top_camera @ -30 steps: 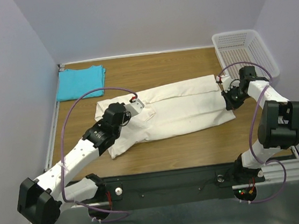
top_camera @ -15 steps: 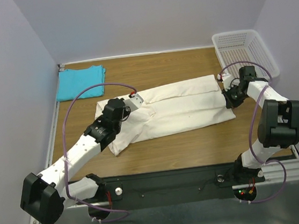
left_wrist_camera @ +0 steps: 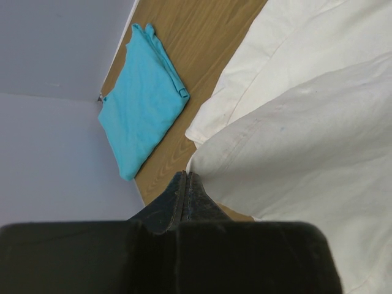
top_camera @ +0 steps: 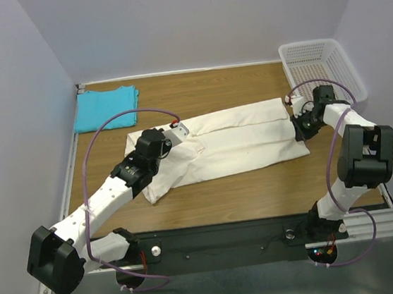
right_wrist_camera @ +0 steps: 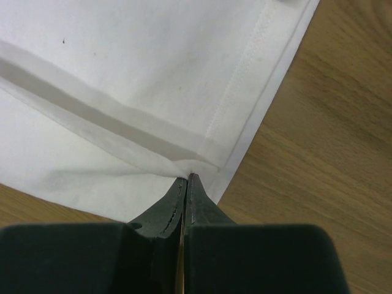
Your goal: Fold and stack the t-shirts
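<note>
- The cream-white t-shirt (top_camera: 238, 142) is lying stretched from left to right across the middle of the wooden table (top_camera: 246, 84). It is partly folded, with one layer doubled over along its length.
- The left gripper (left_wrist_camera: 185, 179) is grasping the left end of this shirt. Its jaws are pressing together on a raised fold of the cloth.
- The right gripper (right_wrist_camera: 185, 180) is grasping the right end of the shirt at the hemmed edge. Its jaws are clenching the doubled layers, and bare wood is showing just to the right.
- The turquoise t-shirt (top_camera: 105, 108) is lying folded in the far left corner of the table, well apart from the cream-white one.
- A white mesh basket (top_camera: 315, 66) is sitting at the far right corner, near the right arm.
</note>
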`<state>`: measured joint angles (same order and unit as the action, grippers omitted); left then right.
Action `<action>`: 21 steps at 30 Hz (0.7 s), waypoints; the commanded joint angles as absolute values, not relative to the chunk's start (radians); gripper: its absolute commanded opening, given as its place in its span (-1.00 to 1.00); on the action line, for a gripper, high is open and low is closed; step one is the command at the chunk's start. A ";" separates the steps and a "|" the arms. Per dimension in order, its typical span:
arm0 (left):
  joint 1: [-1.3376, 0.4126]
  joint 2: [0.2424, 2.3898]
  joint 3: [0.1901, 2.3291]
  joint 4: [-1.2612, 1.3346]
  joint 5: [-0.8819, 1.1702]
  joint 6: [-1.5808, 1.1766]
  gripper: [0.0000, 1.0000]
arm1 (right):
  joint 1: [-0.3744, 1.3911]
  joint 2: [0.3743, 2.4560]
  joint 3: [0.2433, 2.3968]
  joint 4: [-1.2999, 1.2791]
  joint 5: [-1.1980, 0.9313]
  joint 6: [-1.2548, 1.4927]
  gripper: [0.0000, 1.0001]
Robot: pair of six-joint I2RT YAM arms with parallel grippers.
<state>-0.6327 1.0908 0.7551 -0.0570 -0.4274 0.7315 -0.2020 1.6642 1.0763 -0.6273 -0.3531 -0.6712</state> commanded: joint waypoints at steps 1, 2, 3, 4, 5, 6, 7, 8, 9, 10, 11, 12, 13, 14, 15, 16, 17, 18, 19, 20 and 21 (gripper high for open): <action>-0.627 1.066 0.776 -0.035 -0.430 0.718 -1.00 | -0.204 1.684 1.144 -0.586 -0.374 -0.653 -0.98; -0.627 1.063 0.773 -0.037 -0.430 0.716 -1.00 | -0.204 1.690 1.152 -0.584 -0.376 -0.652 -0.97; -0.626 1.062 0.773 -0.038 -0.430 0.716 -1.00 | -0.204 1.692 1.155 -0.584 -0.376 -0.652 -0.97; -0.626 1.062 0.773 -0.040 -0.428 0.716 -1.00 | -0.204 1.697 1.158 -0.584 -0.376 -0.649 -0.97; -0.627 1.060 0.773 -0.041 -0.428 0.716 -1.00 | -0.204 1.701 1.161 -0.583 -0.376 -0.649 -0.97; -0.626 1.058 0.773 -0.043 -0.426 0.716 -1.00 | -0.204 1.703 1.164 -0.583 -0.376 -0.647 -0.96; -0.626 1.060 0.773 -0.041 -0.425 0.716 -1.00 | -0.204 1.704 1.164 -0.583 -0.376 -0.646 -0.95; -0.627 1.060 0.773 -0.043 -0.423 0.716 -1.00 | -0.204 1.706 1.164 -0.581 -0.377 -0.646 -0.93; -0.627 1.060 0.773 -0.043 -0.423 0.715 -1.00 | -0.204 1.707 1.164 -0.581 -0.376 -0.647 -0.92; -0.626 1.061 0.773 -0.043 -0.422 0.715 -1.00 | -0.204 1.709 1.163 -0.581 -0.377 -0.647 -0.91; -0.626 1.060 0.773 -0.043 -0.419 0.715 -1.00 | -0.204 1.710 1.161 -0.581 -0.377 -0.647 -0.89; -0.627 1.065 0.775 -0.043 -0.419 0.715 -1.00 | -0.204 1.712 1.160 -0.580 -0.376 -0.649 -0.88; -0.627 1.065 0.776 -0.043 -0.419 0.715 -1.00 | -0.204 1.712 1.160 -0.580 -0.374 -0.649 -0.87; -0.627 1.066 0.778 -0.043 -0.417 0.715 -1.00 | -0.204 1.710 1.158 -0.580 -0.373 -0.649 -0.87; -0.626 1.066 0.778 -0.041 -0.416 0.715 -1.00 | -0.206 1.712 1.157 -0.580 -0.373 -0.649 -0.85; -0.627 1.066 0.779 -0.043 -0.414 0.715 -1.00 | -0.206 1.712 1.157 -0.578 -0.373 -0.650 -0.84; -0.627 1.068 0.779 -0.043 -0.413 0.713 -1.00 | -0.204 1.712 1.157 -0.578 -0.373 -0.650 -0.83; -0.627 1.069 0.781 -0.043 -0.413 0.713 -1.00 | -0.204 1.712 1.157 -0.578 -0.371 -0.650 -0.82; -0.627 1.069 0.781 -0.041 -0.411 0.713 -1.00 | -0.204 1.710 1.157 -0.578 -0.371 -0.650 -0.81; -0.626 1.071 0.782 -0.043 -0.411 0.712 -1.00 | -0.204 1.710 1.158 -0.577 -0.373 -0.650 -0.81; -0.627 1.069 0.782 -0.044 -0.411 0.712 -1.00 | -0.204 1.709 1.158 -0.578 -0.371 -0.650 -0.78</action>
